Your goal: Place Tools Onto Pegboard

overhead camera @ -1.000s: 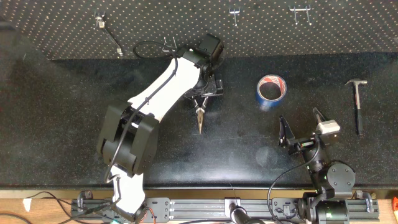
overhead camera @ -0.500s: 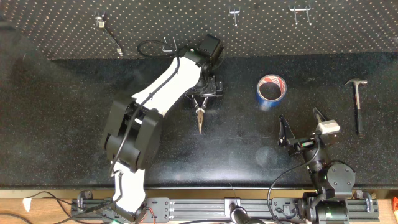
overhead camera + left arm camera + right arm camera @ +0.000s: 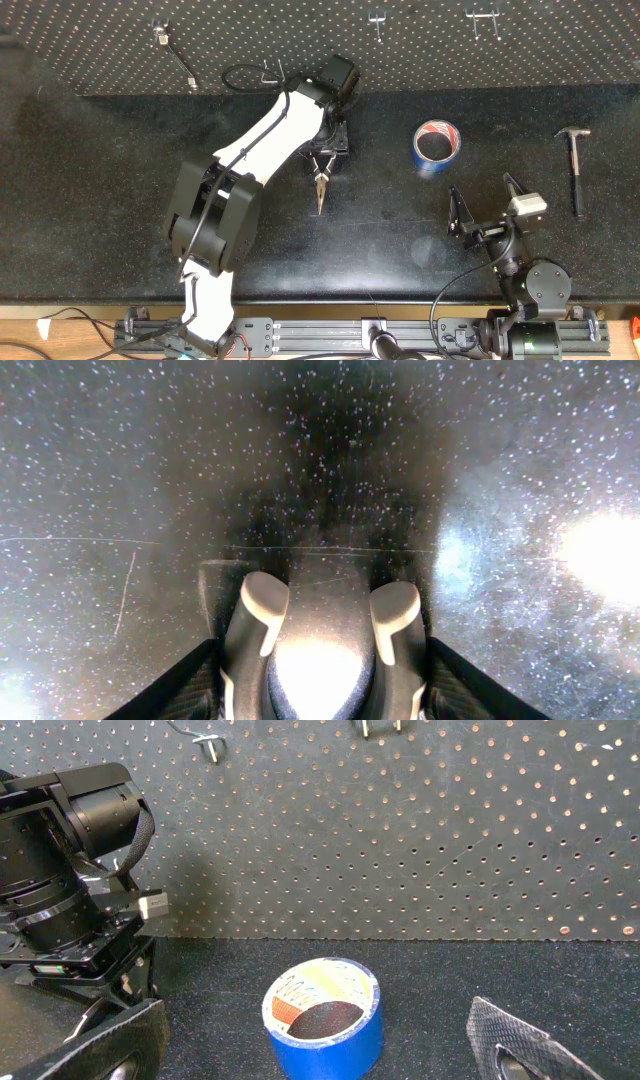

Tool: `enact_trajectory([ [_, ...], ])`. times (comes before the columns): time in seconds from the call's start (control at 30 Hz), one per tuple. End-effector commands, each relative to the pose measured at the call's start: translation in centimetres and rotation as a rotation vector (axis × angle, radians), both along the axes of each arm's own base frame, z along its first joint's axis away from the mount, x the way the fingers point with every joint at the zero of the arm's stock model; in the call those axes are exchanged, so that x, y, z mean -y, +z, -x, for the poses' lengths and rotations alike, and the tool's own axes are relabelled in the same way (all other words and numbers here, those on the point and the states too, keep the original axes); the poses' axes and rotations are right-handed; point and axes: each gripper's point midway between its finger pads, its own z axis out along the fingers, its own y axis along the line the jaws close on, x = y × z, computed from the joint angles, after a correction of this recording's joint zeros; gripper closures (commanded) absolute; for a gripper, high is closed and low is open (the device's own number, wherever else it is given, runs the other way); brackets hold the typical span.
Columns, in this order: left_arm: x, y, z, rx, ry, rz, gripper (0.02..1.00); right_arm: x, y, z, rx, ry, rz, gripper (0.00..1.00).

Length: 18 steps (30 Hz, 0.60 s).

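Note:
A pair of pliers (image 3: 320, 188) lies on the black table with its tip toward the front edge and its handles toward the pegboard (image 3: 420, 45). My left gripper (image 3: 324, 158) points straight down at the handle end, close to the table. In the left wrist view the pliers' two grey handle ends stand apart over the speckled surface, with a pale blur low between them. My right gripper (image 3: 486, 204) rests open near the front right, facing a roll of blue tape (image 3: 325, 1016). That tape roll (image 3: 437, 146) stands right of the pliers. A hammer (image 3: 575, 172) lies at the far right.
Metal hooks (image 3: 378, 20) (image 3: 483, 20) hang on the pegboard, and another hook (image 3: 268, 70) sits just above the left arm. A small tool (image 3: 176, 55) hangs on the board at the left. A black cable loop (image 3: 235, 76) lies beside it.
The left gripper has lowered a little and looks narrower from above. The pliers stayed in about the same place. The right arm has kept still.

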Motion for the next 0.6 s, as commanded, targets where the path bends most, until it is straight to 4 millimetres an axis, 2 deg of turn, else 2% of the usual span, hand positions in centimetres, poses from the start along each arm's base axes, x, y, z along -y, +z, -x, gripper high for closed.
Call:
enact_trajectory([
  [0.03, -0.22, -0.45, -0.48, 0.001, 0.003, -0.016, 0.441, -0.31, -0.10, 0.09, -0.002, 0.016, -0.011, 0.025],
  [0.13, -0.22, -0.45, -0.48, 0.001, 0.003, -0.016, 0.439, -0.31, -0.10, 0.09, -0.002, 0.016, -0.011, 0.025],
  [0.27, -0.22, -0.45, -0.48, 0.001, 0.003, -0.016, 0.503, -0.31, -0.10, 0.09, -0.002, 0.016, -0.011, 0.025],
  [0.3, -0.22, -0.45, -0.48, 0.001, 0.003, -0.017, 0.546, -0.31, -0.10, 0.09, -0.002, 0.016, -0.011, 0.025],
  [0.33, -0.22, -0.45, -0.48, 0.001, 0.003, -0.017, 0.636, -0.31, -0.10, 0.09, -0.002, 0.016, -0.011, 0.025],
  [0.4, -0.23, -0.45, -0.47, 0.001, 0.003, -0.017, 0.923, -0.31, -0.10, 0.09, -0.002, 0.016, -0.011, 0.025],
  [0.43, -0.13, -0.45, -0.44, -0.001, 0.003, -0.012, 0.989, -0.31, -0.10, 0.09, -0.002, 0.016, -0.011, 0.025],
  [0.53, -0.35, -0.35, -0.68, 0.012, 0.008, -0.024, 0.991, -0.31, -0.10, 0.09, -0.002, 0.016, -0.011, 0.025],
  [0.6, 0.31, 0.33, -1.02, 0.041, 0.007, -0.003, 0.989, -0.31, -0.10, 0.09, -0.002, 0.016, -0.011, 0.025],
])
